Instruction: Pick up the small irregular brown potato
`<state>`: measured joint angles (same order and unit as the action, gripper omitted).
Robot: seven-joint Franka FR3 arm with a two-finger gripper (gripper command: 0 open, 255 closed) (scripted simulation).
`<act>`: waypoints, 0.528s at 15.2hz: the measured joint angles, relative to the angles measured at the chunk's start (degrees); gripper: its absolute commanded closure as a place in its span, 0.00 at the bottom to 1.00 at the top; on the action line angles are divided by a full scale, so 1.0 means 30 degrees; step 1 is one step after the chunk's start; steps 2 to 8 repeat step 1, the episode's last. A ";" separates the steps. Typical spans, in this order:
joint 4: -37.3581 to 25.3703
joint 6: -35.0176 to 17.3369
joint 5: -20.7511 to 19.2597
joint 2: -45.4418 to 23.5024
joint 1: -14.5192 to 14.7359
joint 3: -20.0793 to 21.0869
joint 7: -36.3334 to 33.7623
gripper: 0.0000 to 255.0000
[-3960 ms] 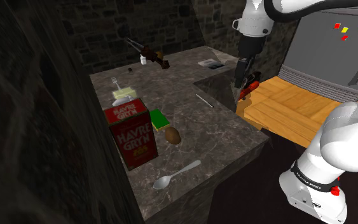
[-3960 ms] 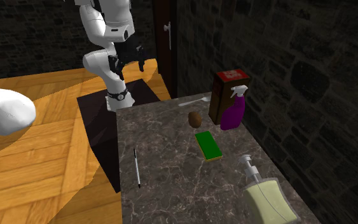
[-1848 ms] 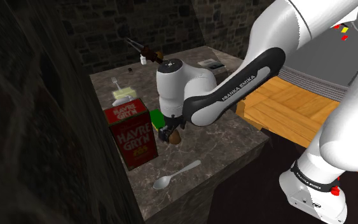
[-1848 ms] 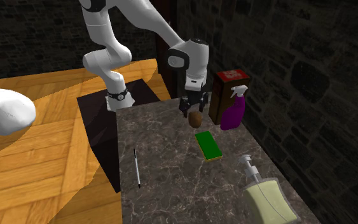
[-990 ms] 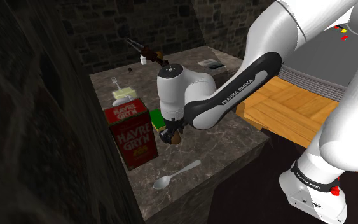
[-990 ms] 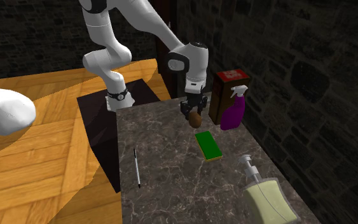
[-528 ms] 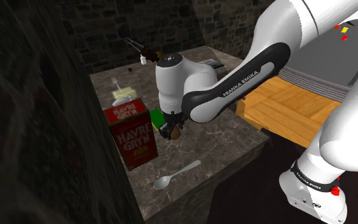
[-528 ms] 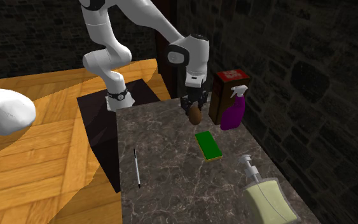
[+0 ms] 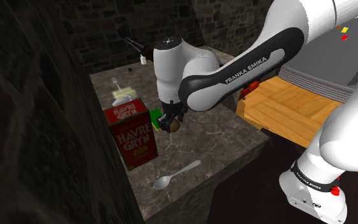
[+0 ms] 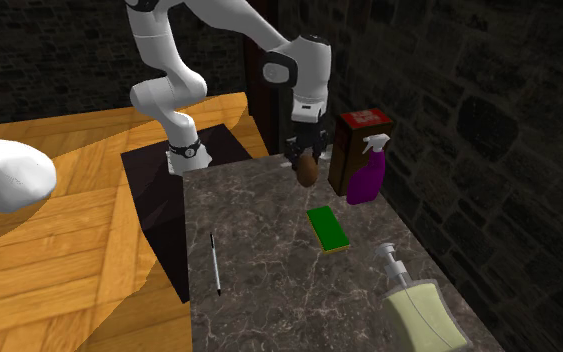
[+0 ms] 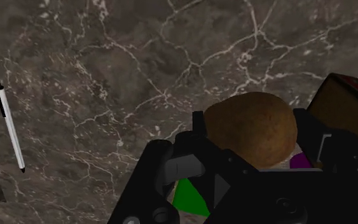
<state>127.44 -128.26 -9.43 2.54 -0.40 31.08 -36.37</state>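
Grasp and lift stage. The gripper (image 9: 168, 122) is clenched on the small brown potato (image 9: 174, 125), its two black fingers clasping the tuber from either side, as the wrist view shows (image 11: 250, 130). Compared with half a second earlier, the white arm has risen and the potato has gone up with it. A second before that it sat low, at the surface of the dark marbled counter (image 9: 225, 137). It now hangs in the air, clear of the stone, and the second exterior view shows open space beneath it (image 10: 308, 171). It is held over the end of the counter nearest the stand, just beside the red carton (image 9: 131, 137) and short of the green sponge (image 10: 327, 228). The purple spray bottle (image 10: 368, 178), the spoon (image 9: 175, 174) near the counter's stand-end edge and the pen (image 10: 215, 262) along its open side lie as they did before. Judgement: the pick-up appears essentially achieved. What remains is to keep the grip firm, since the rounded, uneven skin could slip between the narrow pads.
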 measured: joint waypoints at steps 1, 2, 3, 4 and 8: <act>-0.0091 0.0144 0.0067 0.0071 0.0000 -0.0008 0.0069 1.00; -0.0091 0.0144 0.0067 0.0071 0.0000 -0.0008 0.0069 1.00; -0.0091 0.0144 0.0067 0.0071 0.0000 -0.0008 0.0069 1.00; -0.0091 0.0144 0.0067 0.0071 0.0000 -0.0008 0.0069 1.00; -0.0091 0.0144 0.0067 0.0071 0.0000 -0.0008 0.0069 1.00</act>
